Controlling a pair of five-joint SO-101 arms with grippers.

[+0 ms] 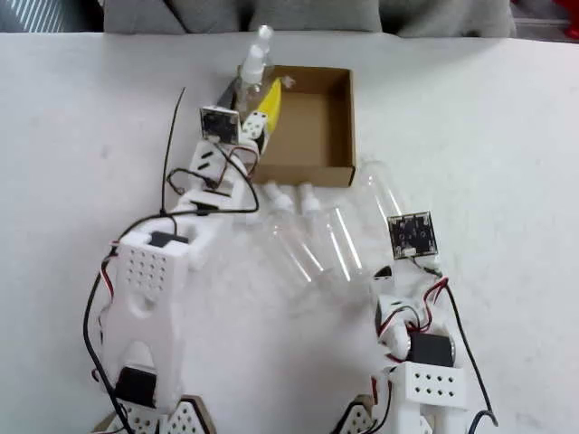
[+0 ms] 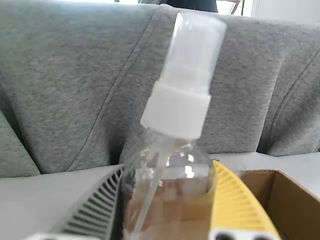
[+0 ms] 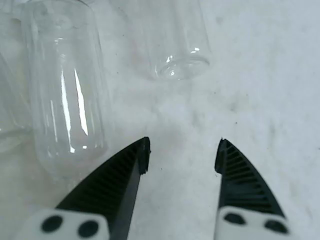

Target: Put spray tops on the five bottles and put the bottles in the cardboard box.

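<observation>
— What has the left side got?

— On its wrist view my left gripper is clamped on a clear plastic bottle with a white spray top, with ribbed grey and yellow fingers on either side. The high view places it at the brown cardboard box's left rim.

— And the right?

— My right gripper hangs spread, black ridged fingers holding nothing, over the white table. A glossy clear bottle and an open-mouthed clear bottle lie flat nearby.

Left tool grips a bottle, arm extended — right tool gapes, pointing down.
</observation>
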